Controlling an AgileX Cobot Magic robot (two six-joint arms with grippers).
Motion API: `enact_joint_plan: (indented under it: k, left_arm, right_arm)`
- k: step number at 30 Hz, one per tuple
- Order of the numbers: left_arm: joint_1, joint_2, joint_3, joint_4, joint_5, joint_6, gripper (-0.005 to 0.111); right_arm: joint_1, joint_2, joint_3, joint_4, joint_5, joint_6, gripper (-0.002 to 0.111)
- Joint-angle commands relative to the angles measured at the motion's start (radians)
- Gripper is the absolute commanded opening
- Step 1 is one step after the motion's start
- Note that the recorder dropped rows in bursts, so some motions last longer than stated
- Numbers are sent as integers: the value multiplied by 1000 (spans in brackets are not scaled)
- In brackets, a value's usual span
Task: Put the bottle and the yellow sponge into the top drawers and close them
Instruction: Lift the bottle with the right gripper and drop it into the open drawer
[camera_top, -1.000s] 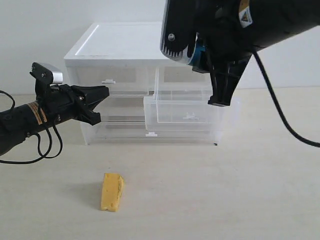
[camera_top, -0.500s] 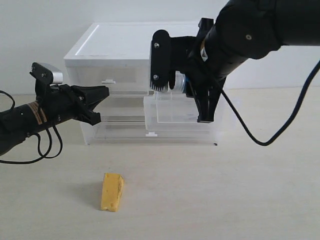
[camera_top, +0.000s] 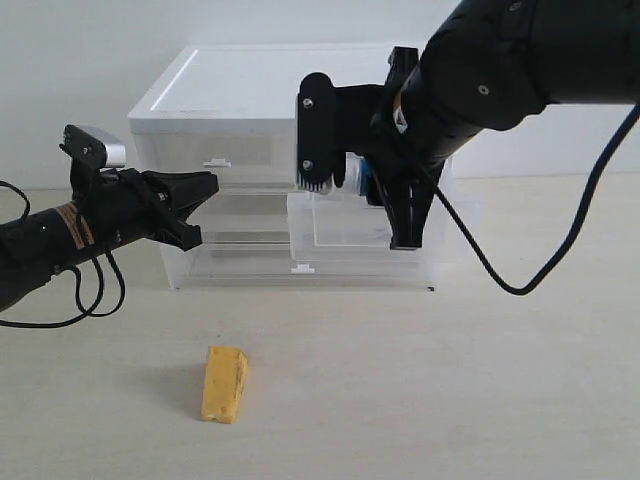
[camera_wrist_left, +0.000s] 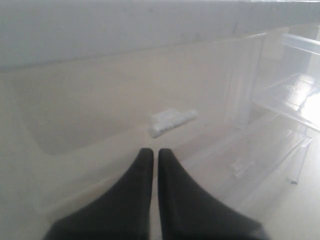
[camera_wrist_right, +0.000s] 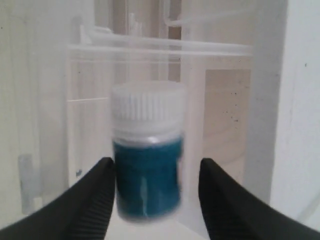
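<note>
The bottle (camera_wrist_right: 146, 175), white ribbed cap and teal label, shows blurred between the fingers of my right gripper (camera_wrist_right: 156, 162). The jaws stand open: one finger is at the label's side and a clear gap separates the other. In the exterior view that gripper (camera_top: 404, 238) points down into the pulled-out right top drawer (camera_top: 350, 222), and the arm hides part of the bottle. The yellow sponge (camera_top: 224, 384) lies on the table in front of the cabinet. My left gripper (camera_top: 207, 186) is shut and empty, just before the handle tab (camera_wrist_left: 172, 121) of the closed left top drawer (camera_top: 215, 160).
The white-topped cabinet (camera_top: 250, 85) stands at the back of the beige table (camera_top: 450, 400). A wider translucent drawer (camera_top: 300, 245) below the open one is closed. The right arm's black cable (camera_top: 480, 265) loops down beside the cabinet.
The right arm swung down and to the left, bringing its fingers into the open right top drawer. The left arm and the sponge have not moved.
</note>
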Motion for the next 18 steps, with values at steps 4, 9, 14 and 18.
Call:
enact_joint_plan:
  k: [4, 9, 14, 18]
  left_arm:
    - [-2, 3, -7, -27, 9, 2, 4]
    - [-2, 3, -7, -27, 9, 2, 4]
    - [-2, 3, -7, -27, 9, 2, 4]
    - [-2, 3, -7, -34, 9, 5, 4]
  right_arm:
    - [-7, -4, -6, -10, -44, 20, 53]
    - [-7, -35, -8, -89, -44, 112, 53]
    - [-7, -134, -8, -174, -96, 359, 53]
    - [-7, -220, -3, -43, -130, 627, 47]
